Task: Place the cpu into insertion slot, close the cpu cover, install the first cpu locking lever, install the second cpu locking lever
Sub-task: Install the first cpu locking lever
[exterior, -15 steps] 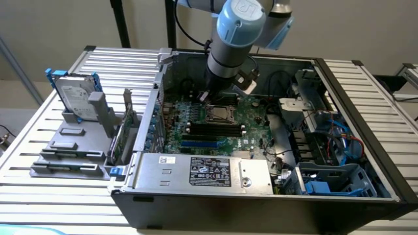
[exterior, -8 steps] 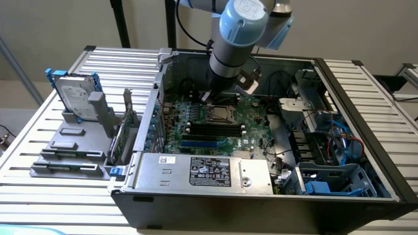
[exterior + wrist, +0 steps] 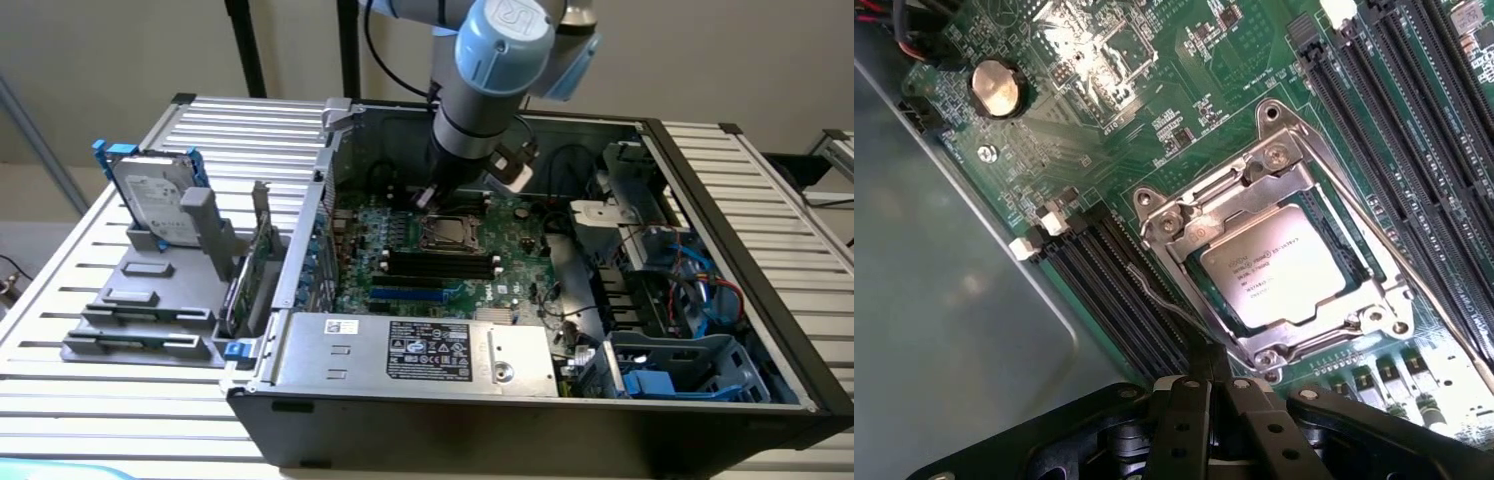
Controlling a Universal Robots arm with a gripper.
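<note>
The cpu [image 3: 1279, 265] lies inside the insertion slot [image 3: 1334, 232].

I see cpu [image 3: 1279, 265] flat in the opening of the lowered cpu cover [image 3: 1291, 172] | my gripper [image 3: 1209, 370] has fingers pressed together, tips at the end of a thin locking lever [image 3: 1154, 297] | lever runs beside black memory slots [image 3: 1104, 285] | coin cell [image 3: 995, 88] on green board [image 3: 949, 125]

Wrist view: thin lever [image 3: 1154, 292] runs under the gripper [image 3: 1206, 372], fingers pressed together. It's not gripped. Print on the chip [image 3: 1279, 265] is too blurred to read. Exterior view: arm [image 3: 487, 60] cut off at top edge of frame; case [image 3: 534, 420] runs off lower right.
</note>
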